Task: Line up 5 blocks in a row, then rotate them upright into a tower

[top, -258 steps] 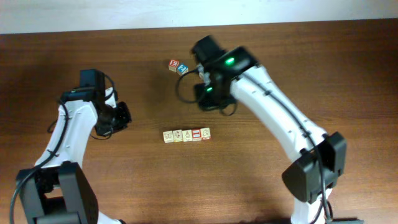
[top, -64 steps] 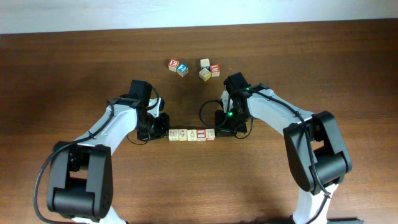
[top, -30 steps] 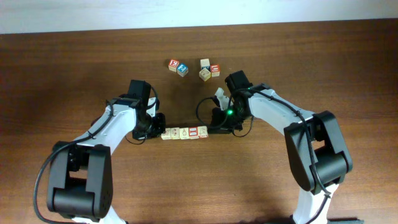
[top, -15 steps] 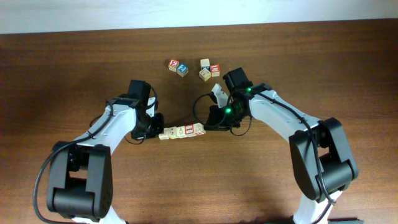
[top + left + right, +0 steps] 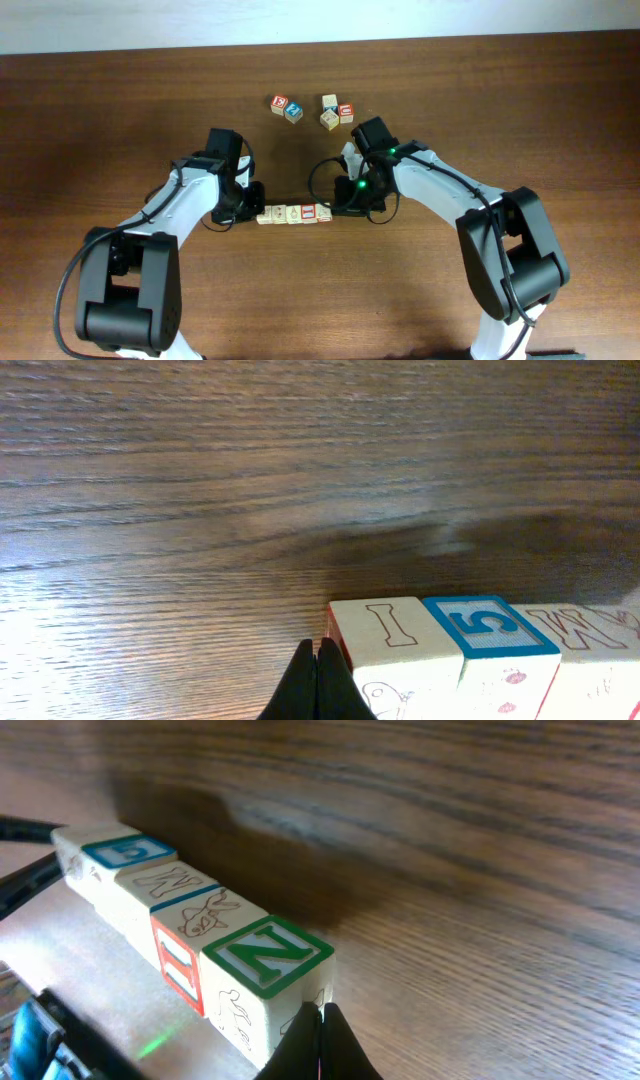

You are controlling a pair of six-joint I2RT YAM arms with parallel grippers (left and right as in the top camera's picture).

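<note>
While both of your arms reach in low over the table point(image 5: 120, 110), the 5 blocks point(image 5: 293, 214) sit at its middle in 1 tight row, side against side, with a gripper at each end.

Your left gripper point(image 5: 317, 678) is pressed together, its 2 black fingertips meeting in a point with nothing between them. That point sits right against the near lower corner of the I block point(image 5: 384, 628), the left end of the row. Next along you get the blue 5 block point(image 5: 487, 630), then a lettered block point(image 5: 590, 622) that runs off the frame's edge; I can't tell whether its letter is an M or a W.

Over on the other side, your right gripper point(image 5: 321, 1038) is pressed together too and pinches nothing. Its tip is up against the near face of the green N block point(image 5: 268, 956), the right end of the row. Beside that block is the drawing block point(image 5: 205, 915), line art on top and a red-framed I on its side.

From overhead the row lies slightly tilted, right end a shade nearer the back of the table. Well apart from it, toward the back, are 5 loose cubes: a pair of cubes point(image 5: 286, 107), 1 red and 1 blue, and a cluster of 3 cubes point(image 5: 335, 111) to their right.
</note>
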